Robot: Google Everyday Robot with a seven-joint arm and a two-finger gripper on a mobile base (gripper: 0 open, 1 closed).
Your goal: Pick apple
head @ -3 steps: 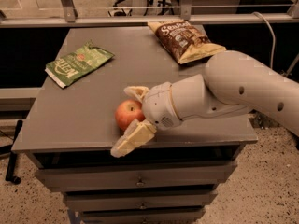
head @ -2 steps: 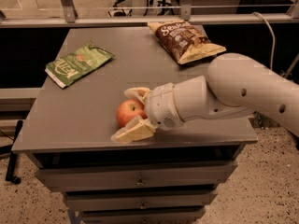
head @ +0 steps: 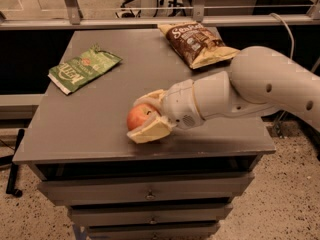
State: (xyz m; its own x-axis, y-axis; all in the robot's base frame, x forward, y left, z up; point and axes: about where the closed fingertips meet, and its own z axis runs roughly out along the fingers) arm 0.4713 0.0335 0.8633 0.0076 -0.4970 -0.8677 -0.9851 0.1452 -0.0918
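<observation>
The apple (head: pixel 138 116), red-orange and round, sits near the front edge of the grey cabinet top (head: pixel 90 109). My gripper (head: pixel 143 115) reaches in from the right on a thick white arm. Its two cream fingers close around the apple, one behind it and one (head: pixel 150 131) in front and below. The apple looks to rest at or just above the surface; I cannot tell which.
A green snack bag (head: pixel 82 67) lies at the back left. A brown snack bag (head: pixel 197 43) lies at the back right. A metal rail (head: pixel 160 20) runs behind the cabinet. Drawers (head: pixel 145 191) are below the front edge.
The front finger has swung up and in against the apple, closing the grip. The arm has barely shifted.
</observation>
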